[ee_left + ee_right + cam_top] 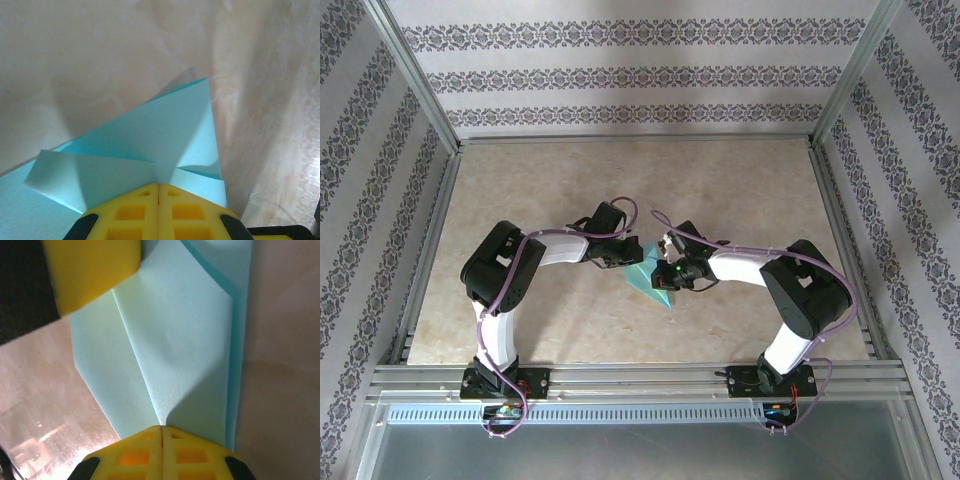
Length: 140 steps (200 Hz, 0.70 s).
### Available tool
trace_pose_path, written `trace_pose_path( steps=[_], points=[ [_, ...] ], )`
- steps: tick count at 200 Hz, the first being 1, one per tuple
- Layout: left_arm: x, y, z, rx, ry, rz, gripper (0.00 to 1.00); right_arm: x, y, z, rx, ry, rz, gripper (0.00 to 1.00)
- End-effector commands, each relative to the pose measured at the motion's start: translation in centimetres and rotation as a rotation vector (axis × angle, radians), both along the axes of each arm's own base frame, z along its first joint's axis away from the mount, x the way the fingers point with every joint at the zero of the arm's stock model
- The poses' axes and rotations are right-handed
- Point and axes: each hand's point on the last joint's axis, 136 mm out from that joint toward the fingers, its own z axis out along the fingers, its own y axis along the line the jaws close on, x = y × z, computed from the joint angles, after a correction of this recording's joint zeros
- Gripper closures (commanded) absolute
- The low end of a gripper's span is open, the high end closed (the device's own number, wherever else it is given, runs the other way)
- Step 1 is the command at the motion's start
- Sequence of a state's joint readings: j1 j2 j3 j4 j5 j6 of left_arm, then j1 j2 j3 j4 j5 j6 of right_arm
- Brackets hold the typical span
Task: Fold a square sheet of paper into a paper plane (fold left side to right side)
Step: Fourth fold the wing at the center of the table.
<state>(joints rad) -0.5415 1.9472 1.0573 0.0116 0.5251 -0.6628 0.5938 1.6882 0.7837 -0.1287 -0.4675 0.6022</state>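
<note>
Yellow fingertips sit closest in both wrist views. The left gripper (158, 186) has its two fingers pressed together along one seam, and so does the right gripper (161, 427). Each tip rests against the paper (165, 130). I can't tell whether a layer is actually caught in either seam.

From above, the marbled desk (570, 180) is the biggest thing, with both white arms bent inward over its middle. The cyan paper (651, 281) lies there between them, already partly folded, with its point aimed toward 5 o'clock. The left gripper (620, 258) is at the paper's 10 o'clock edge and the right gripper (667, 266) at its 2 o'clock edge, so the two are close together.

In the right wrist view the paper (180, 340) shows a long crease running from 11 o'clock down to the fingertips, with a slight pucker where it ends. A darker under-layer shows along the 3 o'clock side. In the left wrist view a loose flap stands up on the 9 o'clock side.

The left half looks ready to go over onto the right. To do that well, I'd let the right gripper act purely as an anchor on the centre crease. The left would carry its flap across toward 3 o'clock, low and slow. The outer edges should meet before anything is pressed flat. The pucker needs smoothing first, or it will get locked into the fold.
</note>
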Motion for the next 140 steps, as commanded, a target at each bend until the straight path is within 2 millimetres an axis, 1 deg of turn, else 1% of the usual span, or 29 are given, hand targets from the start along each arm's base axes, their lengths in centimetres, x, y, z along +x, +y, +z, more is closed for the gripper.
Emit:
trace_pose_path(
  steps=[1, 41, 80, 100, 129, 140],
  points=[
    [-1.4, 2.3, -4.5, 0.131, 0.098, 0.043, 1.0, -2.8, -1.7, -1.5, -0.083, 0.077, 0.022, 1.0],
    [-1.4, 2.4, -4.6, 0.132, 0.1, 0.043, 1.0, -3.7, -2.2, -1.6, -0.089, 0.09, 0.02, 1.0],
    [-1.5, 2.3, -4.7, 0.13, 0.103, 0.04, 1.0, -4.0, -2.4, -0.8, -0.078, 0.08, 0.017, 1.0],
    [-1.4, 2.3, -4.6, 0.129, 0.101, 0.041, 1.0, -3.7, -2.3, 0.3, -0.067, 0.058, 0.017, 1.0],
    [-1.5, 2.2, -4.5, 0.126, 0.099, 0.036, 1.0, -3.0, -1.5, 2.6, -0.003, 0.017, 0.015, 1.0],
    [-1.5, 2.2, -4.5, 0.126, 0.098, 0.037, 1.0, -2.9, -1.2, 2.9, 0.022, 0.014, 0.015, 1.0]
  ],
)
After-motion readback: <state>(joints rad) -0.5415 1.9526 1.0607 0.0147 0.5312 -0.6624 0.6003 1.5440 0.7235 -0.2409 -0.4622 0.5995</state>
